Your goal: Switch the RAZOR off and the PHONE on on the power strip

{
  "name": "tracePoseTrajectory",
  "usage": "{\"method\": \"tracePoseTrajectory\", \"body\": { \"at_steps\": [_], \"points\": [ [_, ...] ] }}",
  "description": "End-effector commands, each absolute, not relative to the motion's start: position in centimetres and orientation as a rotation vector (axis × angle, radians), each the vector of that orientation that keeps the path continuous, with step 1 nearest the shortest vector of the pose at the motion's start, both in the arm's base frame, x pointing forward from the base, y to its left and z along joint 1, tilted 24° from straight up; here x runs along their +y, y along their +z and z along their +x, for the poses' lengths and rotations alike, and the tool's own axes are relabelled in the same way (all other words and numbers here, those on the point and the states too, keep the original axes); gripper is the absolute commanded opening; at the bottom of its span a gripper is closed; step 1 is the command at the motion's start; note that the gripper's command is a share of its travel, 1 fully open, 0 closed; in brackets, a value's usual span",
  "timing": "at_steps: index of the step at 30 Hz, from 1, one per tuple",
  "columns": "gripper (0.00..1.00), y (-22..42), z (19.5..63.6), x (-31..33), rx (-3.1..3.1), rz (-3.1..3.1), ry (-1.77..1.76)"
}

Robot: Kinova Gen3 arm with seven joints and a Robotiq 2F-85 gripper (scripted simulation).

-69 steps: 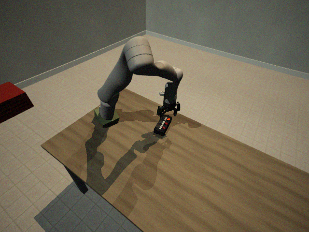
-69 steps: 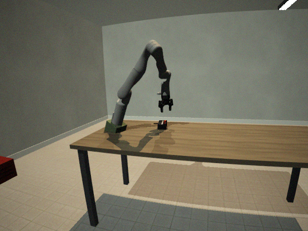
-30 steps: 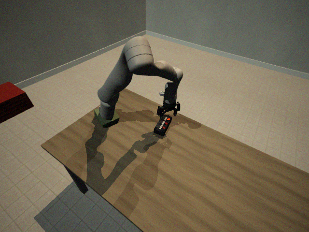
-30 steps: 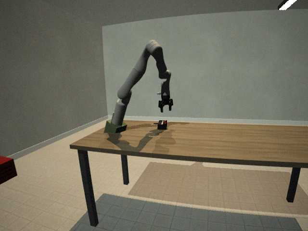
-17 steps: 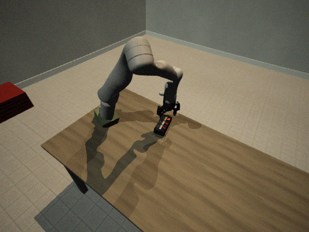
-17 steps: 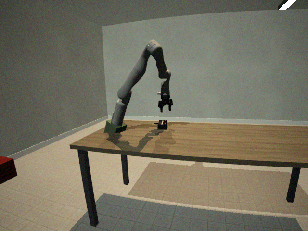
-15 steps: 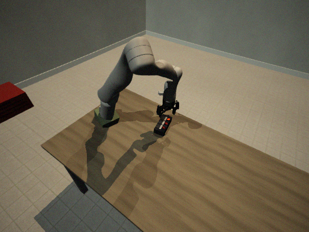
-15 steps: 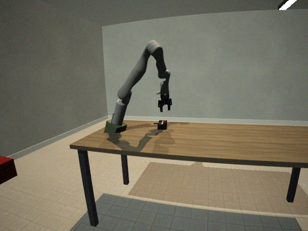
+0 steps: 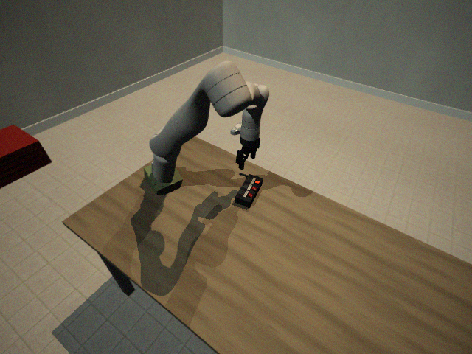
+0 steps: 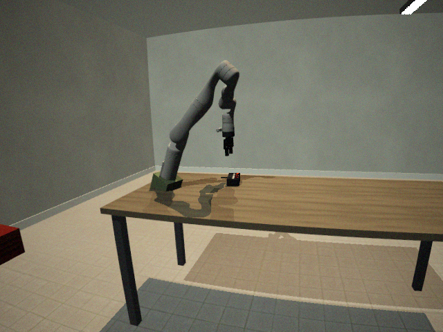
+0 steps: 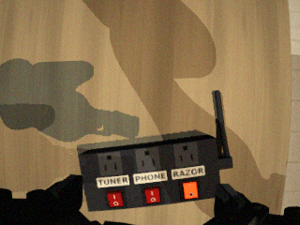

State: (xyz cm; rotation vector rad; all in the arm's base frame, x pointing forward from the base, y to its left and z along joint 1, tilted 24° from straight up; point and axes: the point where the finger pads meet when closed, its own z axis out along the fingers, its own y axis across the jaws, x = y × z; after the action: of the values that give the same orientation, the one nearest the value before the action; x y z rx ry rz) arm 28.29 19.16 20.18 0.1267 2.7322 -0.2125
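Grey-walled room, tiled floor, one long wooden table (image 10: 322,210) on dark legs. Near part of the table carries only the arm's shadows. Further back, toward the left end, the power strip (image 9: 248,191) lies flat, right way up, a short black stub of cord (image 11: 217,119) sticking out of its far end.

Wrist view shows the power strip's face: three sockets above labels TUNER, PHONE, RAZOR. The RAZOR switch (image 11: 189,190) glows bright orange; the PHONE switch (image 11: 152,195) and the TUNER switch (image 11: 114,199) are darker red.

The gripper (image 10: 227,153) hangs well above the power strip, pointing down, touching nothing. Fingers spread wide, nothing between them.

Left of the power strip, the arm rises from a green base block (image 9: 173,186) and bends over at a high elbow. Far left on the floor, a red box (image 9: 17,144).
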Motion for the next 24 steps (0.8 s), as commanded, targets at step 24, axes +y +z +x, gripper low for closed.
{"method": "tracePoseTrajectory", "body": {
  "at_steps": [24],
  "points": [
    [1.00, 19.89, 28.23, 19.54, 2.732, 0.174, -0.196]
  ]
}}
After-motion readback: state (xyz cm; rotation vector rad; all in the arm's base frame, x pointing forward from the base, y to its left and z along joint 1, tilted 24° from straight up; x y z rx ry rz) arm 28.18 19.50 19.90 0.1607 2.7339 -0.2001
